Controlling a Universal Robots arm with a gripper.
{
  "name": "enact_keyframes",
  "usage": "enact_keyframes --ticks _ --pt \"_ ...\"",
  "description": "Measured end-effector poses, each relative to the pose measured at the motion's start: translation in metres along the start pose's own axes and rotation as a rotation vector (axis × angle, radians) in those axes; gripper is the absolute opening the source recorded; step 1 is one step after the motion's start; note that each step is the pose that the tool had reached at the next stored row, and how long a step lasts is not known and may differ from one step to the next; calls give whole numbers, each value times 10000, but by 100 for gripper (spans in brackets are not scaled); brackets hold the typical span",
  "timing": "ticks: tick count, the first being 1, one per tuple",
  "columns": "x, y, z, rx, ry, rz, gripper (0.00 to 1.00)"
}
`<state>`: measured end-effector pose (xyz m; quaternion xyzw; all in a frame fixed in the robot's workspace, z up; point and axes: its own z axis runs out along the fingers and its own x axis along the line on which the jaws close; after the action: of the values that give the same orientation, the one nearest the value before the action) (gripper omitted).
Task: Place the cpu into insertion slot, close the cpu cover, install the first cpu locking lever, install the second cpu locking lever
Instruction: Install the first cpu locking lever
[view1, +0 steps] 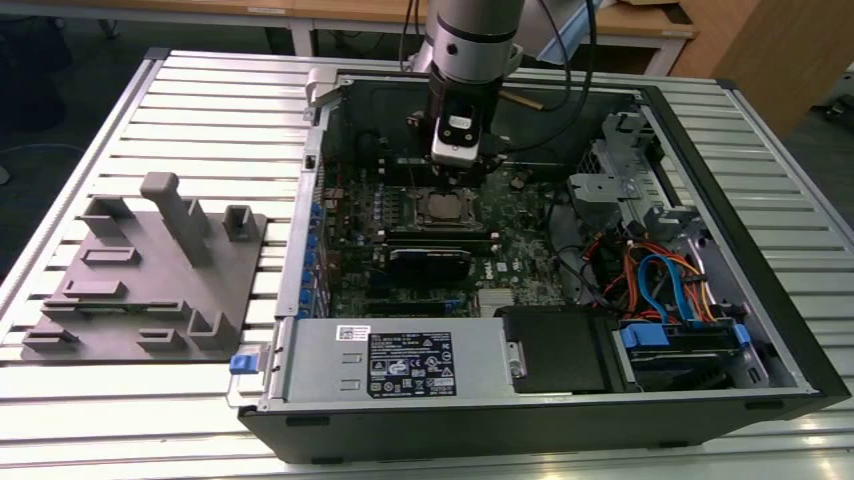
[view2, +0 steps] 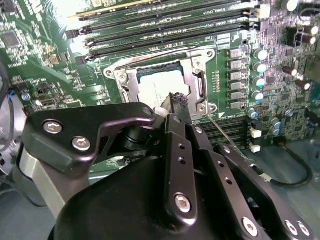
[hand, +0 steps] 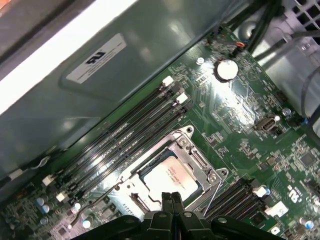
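- The gripper sits closest to the lens in both wrist views. Its two black fingers are pressed together with nothing visible between them, and their tips hang just above the slot's edge.
- The slot is set in the green board, its silver rim showing at the screwed corners.
- The cpu lies flat inside the slot, dull silver top facing up.
- The cover is folded down over the slot and frames the cpu through its window.
- A thin lever rod runs out along the board from the slot's corner nearest the fingers. A second rod runs out from another corner. I cannot tell whether either is latched.
- The memory slots run in long rows just beside the slot, on the side away from the gripper.
- A coin cell sits on the board well apart from the slot.
- In the exterior view the arm comes straight down over the slot, inside the open case.
- The power supply lies in the case nearer the camera than the slot.
- Blue cables lie towards the exterior view's right of the slot.
- A grey fixture rests on the slatted table, outside the case, towards the exterior view's left of the slot.
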<state>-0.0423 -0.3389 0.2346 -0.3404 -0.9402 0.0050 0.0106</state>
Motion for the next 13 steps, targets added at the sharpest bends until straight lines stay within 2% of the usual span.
enact_keyframes --ticks 13 --pt "0 0 3 40 -39 -2362 10"
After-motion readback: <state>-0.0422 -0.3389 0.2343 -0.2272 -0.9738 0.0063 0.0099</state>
